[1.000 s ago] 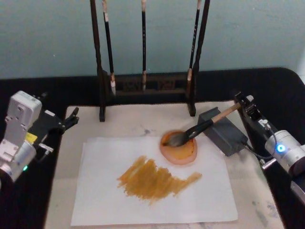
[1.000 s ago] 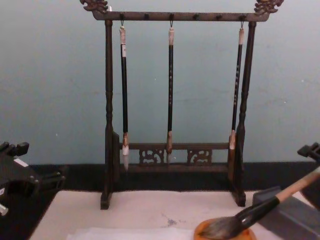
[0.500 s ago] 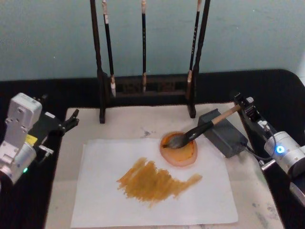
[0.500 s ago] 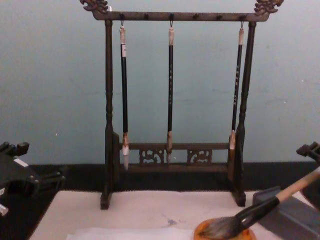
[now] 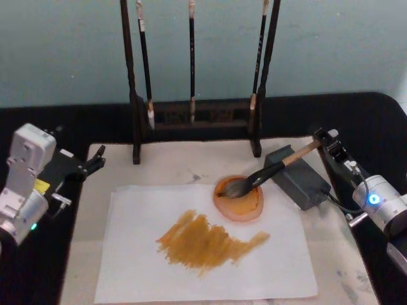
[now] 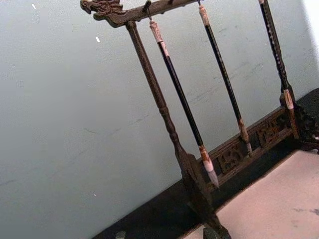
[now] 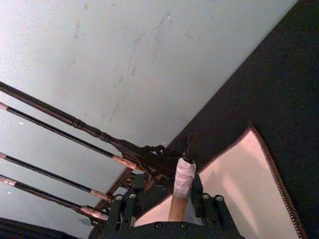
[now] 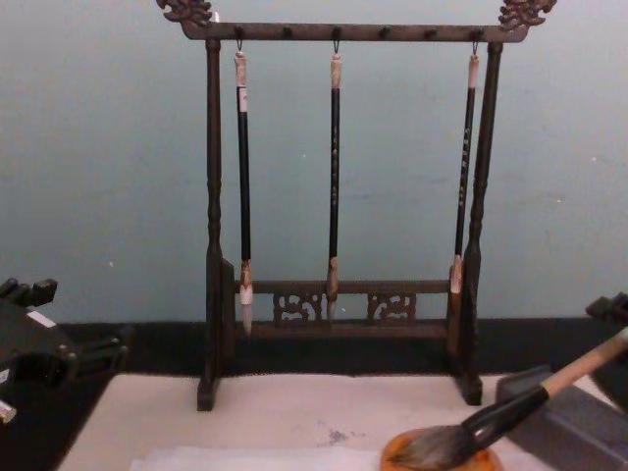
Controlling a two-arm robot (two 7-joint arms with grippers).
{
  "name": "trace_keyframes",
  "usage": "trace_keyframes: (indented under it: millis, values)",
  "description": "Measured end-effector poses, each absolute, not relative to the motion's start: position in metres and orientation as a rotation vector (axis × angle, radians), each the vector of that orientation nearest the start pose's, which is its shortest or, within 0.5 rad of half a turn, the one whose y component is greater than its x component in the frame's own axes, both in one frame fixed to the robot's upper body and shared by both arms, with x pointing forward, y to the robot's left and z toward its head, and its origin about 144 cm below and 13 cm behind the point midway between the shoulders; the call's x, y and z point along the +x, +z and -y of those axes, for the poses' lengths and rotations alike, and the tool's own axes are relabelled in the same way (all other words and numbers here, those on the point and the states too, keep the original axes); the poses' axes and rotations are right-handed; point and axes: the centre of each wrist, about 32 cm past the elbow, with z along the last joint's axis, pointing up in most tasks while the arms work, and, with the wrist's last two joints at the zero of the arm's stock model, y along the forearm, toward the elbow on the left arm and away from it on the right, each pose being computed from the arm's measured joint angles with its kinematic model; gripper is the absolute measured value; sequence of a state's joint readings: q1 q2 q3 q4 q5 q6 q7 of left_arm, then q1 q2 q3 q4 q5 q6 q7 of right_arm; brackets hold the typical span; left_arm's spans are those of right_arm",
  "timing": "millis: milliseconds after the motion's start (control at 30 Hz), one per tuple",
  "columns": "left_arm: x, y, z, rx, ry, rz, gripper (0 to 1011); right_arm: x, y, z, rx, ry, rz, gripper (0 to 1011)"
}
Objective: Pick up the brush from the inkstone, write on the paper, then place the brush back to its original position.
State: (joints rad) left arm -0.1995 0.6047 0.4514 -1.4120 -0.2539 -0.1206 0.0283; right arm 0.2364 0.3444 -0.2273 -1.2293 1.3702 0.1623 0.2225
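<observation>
What has just changed: whether the right gripper has clenched on the brush handle or released it over the last second cannot be told; the brush has barely shifted.
What that means: a broad ochre stroke already lies on the paper. Yet the writing is not finished and the brush is at its resting place, with the right gripper at its handle. Lifting the brush and writing on with it is probably what comes next.
Black surface: it carries a pinkish-cream mat, with a dark wooden brush rack at the mat's far edge.
Paper: it lies flat on the mat, and its far edge runs under the orange dish.
Left gripper: it is parked at the mat's left edge, well apart from the paper. It is open and empty.
Right gripper: it sits at the mat's right edge, just beyond the grey inkstone, at the outer end of the brush handle.
Brush: its bristles are down in the orange dish and the black ferrule leans on the inkstone's edge. The tan handle slants up across the inkstone towards the right gripper.
Brush and jaws: in the right wrist view the white end cap with its dark loop stands between the two jaws and pokes out past them. Whether the jaws are clenched on the handle or have released it cannot be told.
</observation>
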Motion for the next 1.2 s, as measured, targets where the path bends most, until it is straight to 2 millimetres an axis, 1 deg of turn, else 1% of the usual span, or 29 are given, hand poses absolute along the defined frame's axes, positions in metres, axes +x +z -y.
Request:
trace_keyframes:
  millis: [33, 67, 167, 367, 400, 433, 500, 867, 1200]
  values:
    - [0.489, 1.14, -0.31, 0.304, 1.248, 0.285, 1010, 0.516, 1.117, 0.298, 0.583, -1.14, -0.93, 546]
    - [0.489, 1.14, -0.31, 0.304, 1.248, 0.285, 1010, 0.516, 1.117, 0.298, 0.582, -1.141, -0.93, 546]
    - [0.489, 1.14, -0.31, 0.305, 1.248, 0.285, 1010, 0.516, 1.117, 0.298, 0.582, -1.141, -0.93, 421]
    - [0.489, 1.14, -0.31, 0.304, 1.248, 0.285, 1010, 0.516, 1.117, 0.298, 0.582, -1.141, -0.929, 238]
    - [0.489, 1.14, -0.31, 0.304, 1.248, 0.285, 1010, 0.516, 1.117, 0.298, 0.582, -1.141, -0.929, 220]
    - [0.489, 1.14, -0.31, 0.304, 1.248, 0.285, 1010, 0.516, 1.117, 0.298, 0.582, -1.14, -0.929, 169]
    - [0.489, 1.14, -0.31, 0.304, 1.248, 0.285, 1010, 0.516, 1.117, 0.298, 0.582, -1.14, -0.929, 154]
    - [0.489, 1.14, -0.31, 0.304, 1.248, 0.285, 1010, 0.516, 1.117, 0.298, 0.581, -1.14, -0.93, 154]
    - [0.489, 1.14, -0.31, 0.304, 1.248, 0.285, 1010, 0.518, 1.13, 0.302, 0.609, -1.093, -0.981, 154]
